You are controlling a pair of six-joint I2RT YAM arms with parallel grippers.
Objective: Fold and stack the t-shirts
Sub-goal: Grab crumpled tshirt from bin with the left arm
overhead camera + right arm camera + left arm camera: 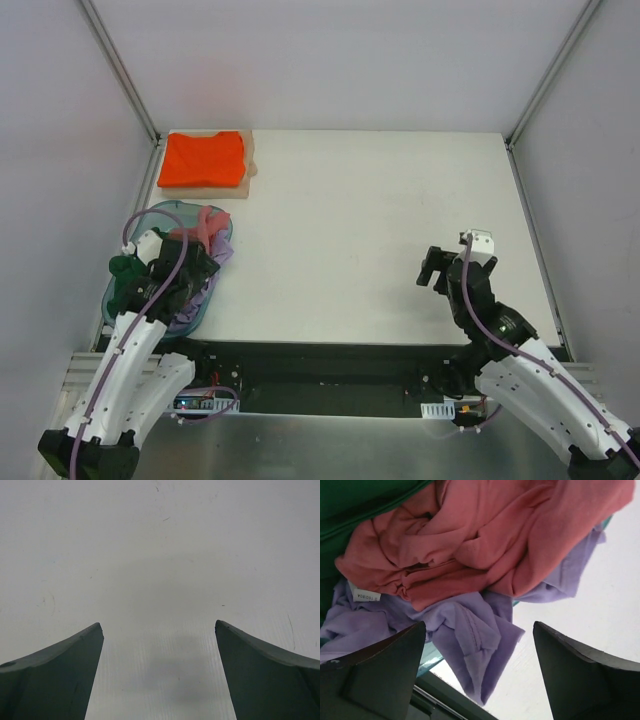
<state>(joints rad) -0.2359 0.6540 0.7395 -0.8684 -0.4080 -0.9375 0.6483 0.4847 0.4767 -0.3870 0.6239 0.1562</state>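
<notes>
Left tool (479, 630) hangs over the tub (150, 215), jaws apart; right tool (159, 627) waits over the bench (380, 220), jaws apart too.
Orange shirt (202, 158) lies folded on the board (250, 160), probably as the base of the stack. Pink shirt (485, 545), purple shirt (465, 620) and green shirt (350, 505) are crumpled in the tub. The print on the white tag (364, 596) is not readable.

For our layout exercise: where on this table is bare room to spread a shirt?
Bare: table from the orange t-shirt and teal tub across past the right gripper. Crowded: left edge, where the left gripper hangs over the tub's pink t-shirt, lavender t-shirt and green t-shirt.
</notes>
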